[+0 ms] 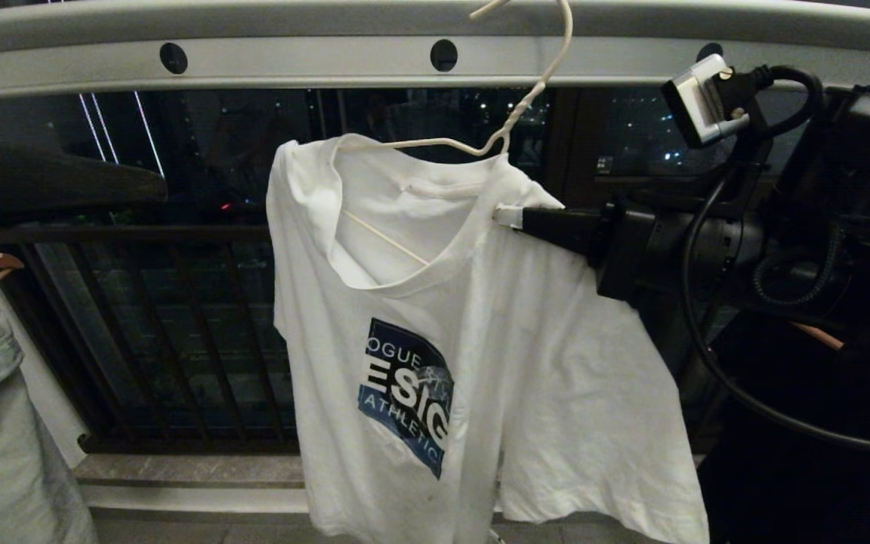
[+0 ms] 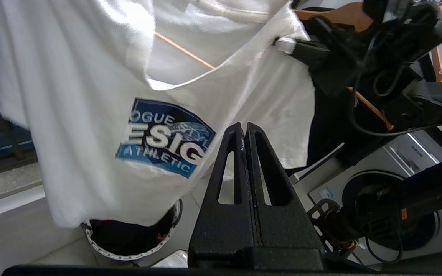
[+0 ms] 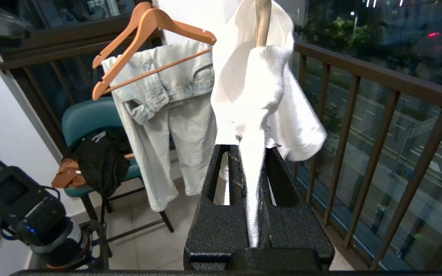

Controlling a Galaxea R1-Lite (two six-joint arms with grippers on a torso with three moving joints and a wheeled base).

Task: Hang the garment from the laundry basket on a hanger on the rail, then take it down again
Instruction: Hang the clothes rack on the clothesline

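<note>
The white short-sleeved T-shirt with a dark blue chest print [image 1: 526, 363] hangs on the thin white wire hanger [image 1: 514, 113] in front of the pale grey metal rail with round holes [image 1: 291, 57]. The right gripper [image 1: 509, 217] is clamped on the shirt's shoulder; the left gripper [image 2: 244, 128], closed and empty, hovers near the print.

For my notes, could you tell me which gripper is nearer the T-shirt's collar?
Right. The right gripper is shut on the T-shirt at the collar; the left gripper hangs shut lower down, apart from it.

Soft white cloth garment [image 1: 526, 363] (matt, creased), thin wire hanger [image 1: 510, 121], smooth metal rail [image 1: 299, 60]
</note>
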